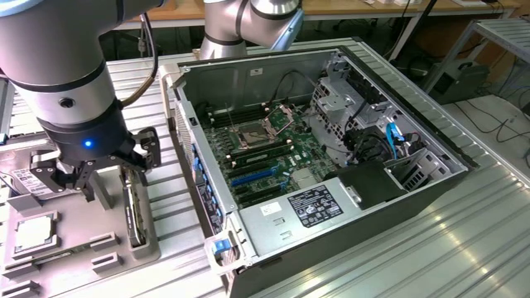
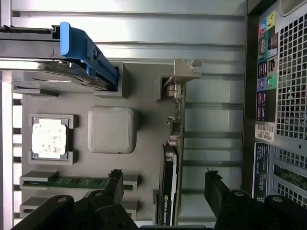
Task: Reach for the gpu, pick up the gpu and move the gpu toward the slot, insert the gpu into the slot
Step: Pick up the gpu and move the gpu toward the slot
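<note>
Robot gripper (image 2: pixel 164 177) hovers over the gpu (image 2: pixel 169 165), jaws spread wide to either side of the card, which stands on edge in a grey tray (image 2: pixel 144 96). The blue slot (image 1: pixel 252 177) lies inside the open computer case (image 1: pixel 248 81).

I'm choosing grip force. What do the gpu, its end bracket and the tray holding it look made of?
The gpu: dark board, likely fibreglass, with a glossy black plastic-looking cover. Its end bracket: bare silvery sheet metal, bright and folded. The tray: matte grey plastic, possibly printed, judging by its textured surface.
</note>
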You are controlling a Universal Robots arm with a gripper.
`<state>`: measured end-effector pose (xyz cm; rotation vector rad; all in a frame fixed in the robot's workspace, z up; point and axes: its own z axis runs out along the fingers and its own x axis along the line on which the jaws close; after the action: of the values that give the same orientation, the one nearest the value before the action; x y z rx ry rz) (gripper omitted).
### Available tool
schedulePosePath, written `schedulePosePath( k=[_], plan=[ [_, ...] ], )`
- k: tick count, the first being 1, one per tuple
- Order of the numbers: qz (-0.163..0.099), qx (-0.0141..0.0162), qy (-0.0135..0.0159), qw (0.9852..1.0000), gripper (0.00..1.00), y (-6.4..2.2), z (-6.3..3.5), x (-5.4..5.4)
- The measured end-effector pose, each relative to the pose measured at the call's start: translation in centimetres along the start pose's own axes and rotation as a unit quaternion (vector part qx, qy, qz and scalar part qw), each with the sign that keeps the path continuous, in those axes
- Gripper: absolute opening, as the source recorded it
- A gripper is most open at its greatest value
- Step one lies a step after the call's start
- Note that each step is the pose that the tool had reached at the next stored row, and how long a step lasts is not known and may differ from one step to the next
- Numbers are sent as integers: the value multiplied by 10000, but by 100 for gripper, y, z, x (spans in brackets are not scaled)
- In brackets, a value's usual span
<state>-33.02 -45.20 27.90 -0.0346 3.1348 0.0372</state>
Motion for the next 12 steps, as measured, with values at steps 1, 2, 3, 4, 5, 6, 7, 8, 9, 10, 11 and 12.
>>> schedulePosePath(
  k=[1, 2, 3, 4, 5, 6, 7, 8, 9, 10, 11, 12],
  plan=[
    [0, 3, -9, 10000, 78, 0, 7, 0],
    [0, 5, -17, 10000, 78, 0, 15, 0],
    [-1, 5, -19, 10000, 78, -1, 25, 0],
    [-1, 5, -19, 10000, 78, -2, 38, 1],
    [0, 5, -20, 10000, 78, -5, 51, 1],
    [0, 5, -19, 10000, 78, -8, 66, 1],
    [3, 5, -19, 10000, 78, -10, 80, 2],
    [12, 6, -19, 10000, 78, -11, 92, 2],
    [24, 6, -20, 10000, 78, -12, 106, 1],
    [37, 7, -20, 10000, 78, -12, 118, 1],
    [55, 7, -21, 10000, 78, -13, 131, 1],
    [77, 7, -21, 10000, 78, -13, 143, 1]
  ],
)
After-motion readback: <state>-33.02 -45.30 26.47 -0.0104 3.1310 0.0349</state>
